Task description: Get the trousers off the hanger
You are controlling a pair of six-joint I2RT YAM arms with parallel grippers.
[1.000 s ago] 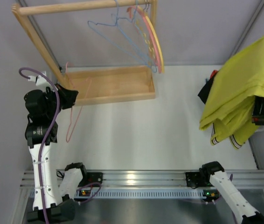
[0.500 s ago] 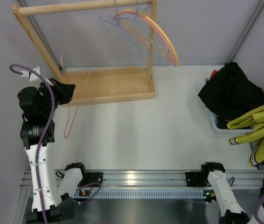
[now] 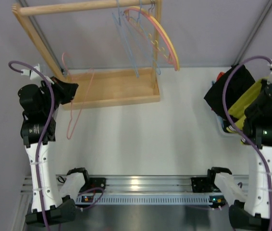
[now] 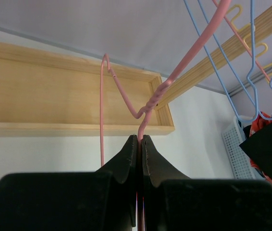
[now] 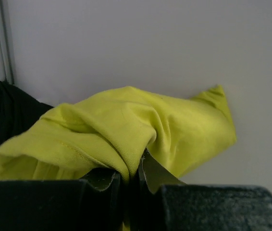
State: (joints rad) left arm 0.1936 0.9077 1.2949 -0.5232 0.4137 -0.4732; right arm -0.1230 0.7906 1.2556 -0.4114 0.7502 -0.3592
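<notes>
1. Left gripper (image 4: 140, 138): jaws together on the wire of the hanger (image 4: 196, 43) just below its twist, steadying it beside the wooden rack (image 3: 112, 86).
2. Right gripper (image 5: 131, 168): clamped on a fold of the trousers (image 5: 126, 125), held well apart from the hanger and free of it.
3. White basket (image 3: 221, 126): contains the black clothing heap (image 3: 232, 94), with the trousers just beside it.

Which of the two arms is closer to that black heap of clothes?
Right. The right fingers, shut on the trousers, sit just beside the black heap; the left fingers hold the pink hanger across the table by the wooden rack.
</notes>
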